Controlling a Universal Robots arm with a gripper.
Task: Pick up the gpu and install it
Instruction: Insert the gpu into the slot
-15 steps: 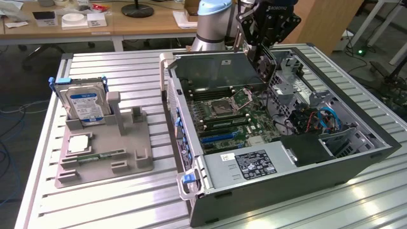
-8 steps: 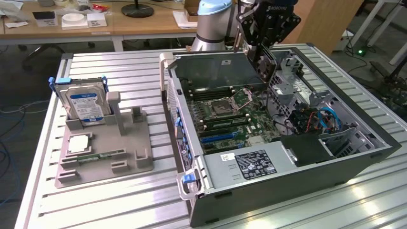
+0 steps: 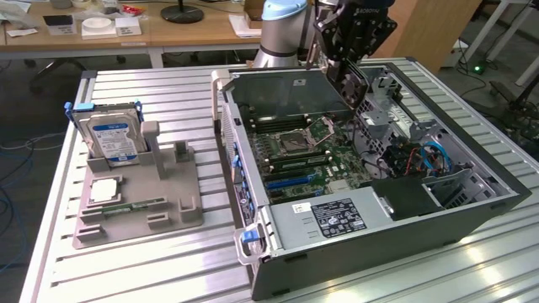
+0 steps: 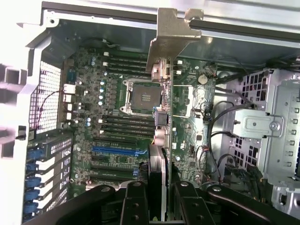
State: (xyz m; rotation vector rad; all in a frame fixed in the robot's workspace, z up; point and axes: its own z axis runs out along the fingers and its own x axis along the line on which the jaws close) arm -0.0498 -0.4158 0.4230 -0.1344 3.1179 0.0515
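Note:
My gripper (image 3: 352, 47) hangs over the open computer case (image 3: 379, 252), shut on the gpu (image 3: 354, 82), a thin dark card held on edge above the motherboard (image 3: 303, 158). In the wrist view the gpu (image 4: 159, 154) runs edge-on away from the gripper (image 4: 159, 199), and its silvery bracket (image 4: 171, 37) sticks out at the far end near the case's rim. The black fingers (image 4: 136, 201) press on the card from both sides. Under the card lies the motherboard (image 4: 117, 93) with its blue slot (image 4: 117, 151) and the bare processor socket (image 4: 140, 96).
A grey parts holder (image 3: 135, 208) stands at the exterior view's left with a hard drive (image 3: 113, 139) upright in it and a green memory stick (image 3: 135, 207) standing on its long edge. Inside the case are a drive cage (image 4: 276, 126), cables (image 3: 430, 158) and the power supply (image 3: 337, 218).

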